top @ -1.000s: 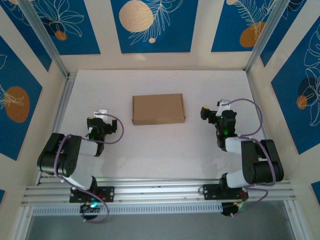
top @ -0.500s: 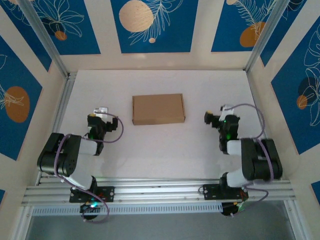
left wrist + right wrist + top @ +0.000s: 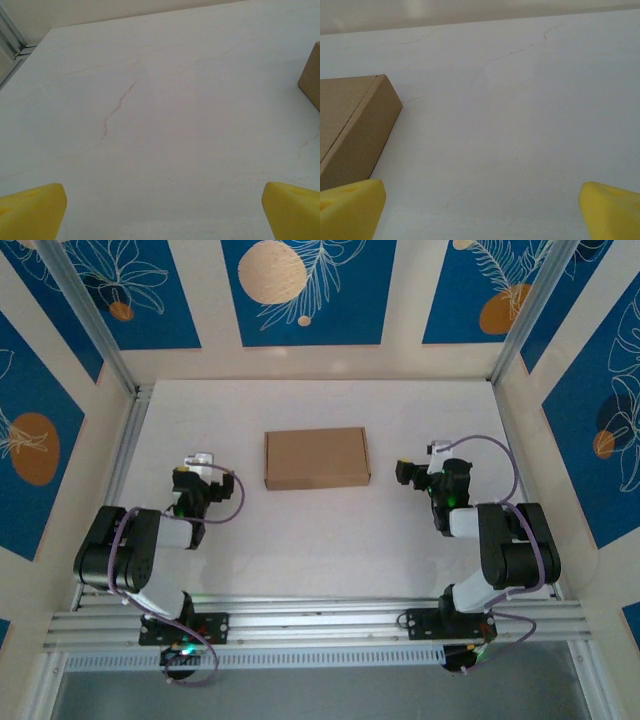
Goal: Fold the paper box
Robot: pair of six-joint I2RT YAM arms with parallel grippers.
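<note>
The paper box [image 3: 316,458] is a plain brown cardboard box, lying closed and flat on the white table [image 3: 320,540] at mid-depth. Its right end [image 3: 355,130] shows at the left of the right wrist view, and a corner [image 3: 312,75] at the right edge of the left wrist view. My left gripper [image 3: 200,464] sits to the left of the box, apart from it. It is open, with bare table between its yellow fingertips [image 3: 30,210]. To the right of the box, also apart from it, my right gripper [image 3: 410,472] is open with nothing between its fingertips [image 3: 350,207].
An aluminium rail [image 3: 125,455] runs along the table's left side and another [image 3: 320,620] crosses the near edge by the arm bases. Walls with blue patterned panels [image 3: 300,290] close in the back and sides. Thin hairline cracks [image 3: 112,112] mark the tabletop.
My right gripper has shifted slightly left, toward the box's right end, with its wrist turning. The left arm and the box have stayed put.
</note>
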